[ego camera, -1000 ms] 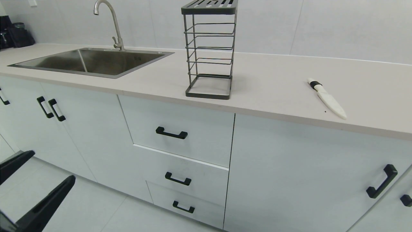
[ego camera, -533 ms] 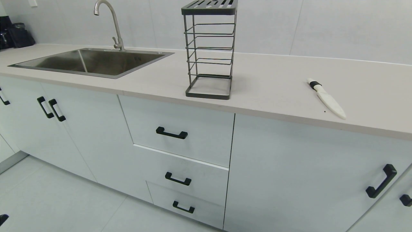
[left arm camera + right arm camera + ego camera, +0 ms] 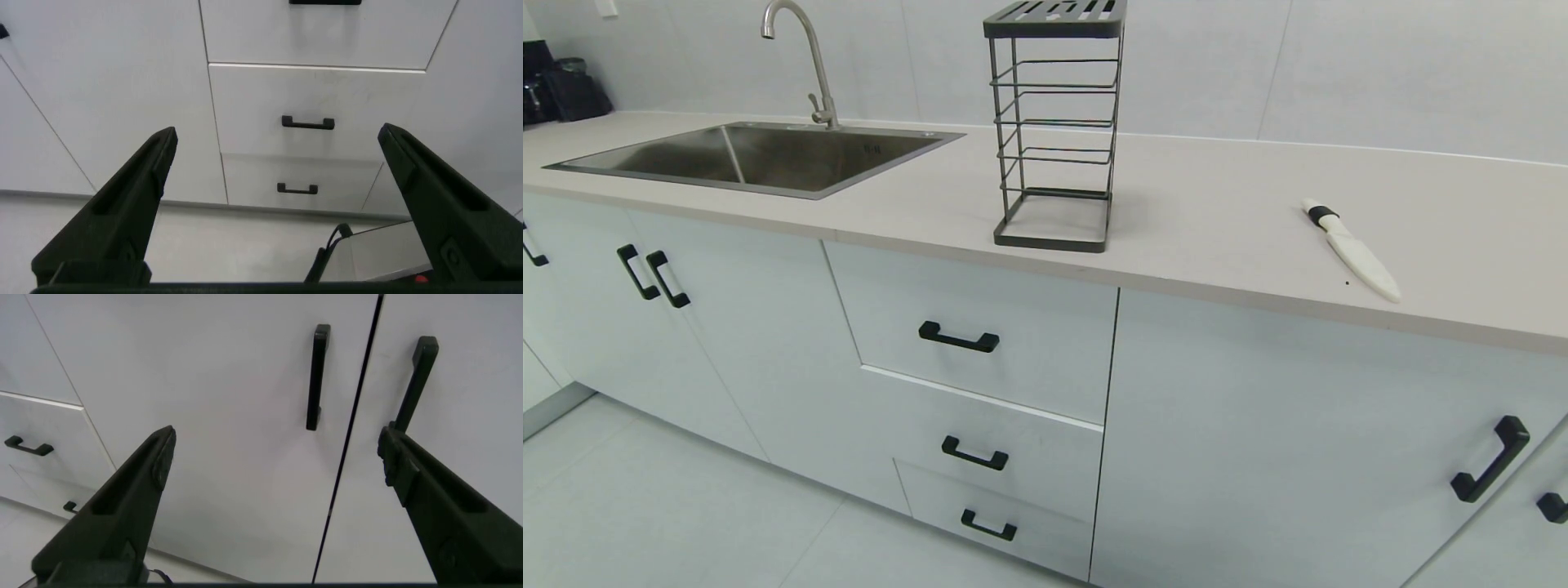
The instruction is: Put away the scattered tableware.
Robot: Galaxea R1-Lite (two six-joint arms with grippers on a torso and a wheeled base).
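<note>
Well apart on counter [image 3: 1217, 204]: knife [image 3: 1351, 251], rack [image 3: 1054, 29].

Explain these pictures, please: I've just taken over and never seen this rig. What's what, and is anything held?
This is a two-armed robot on wheels, facing a kitchen counter. The wide picture comes from a camera on its head. On the counter a white knife lies to the robot's right, an empty black wire rack stands in the middle, and a sink is on the left. The other two pictures come from wrist cameras. The two dark prongs in each are that arm's tool: the left tool faces drawers, the right tool faces cabinet doors. Both are open and hold nothing.
</note>
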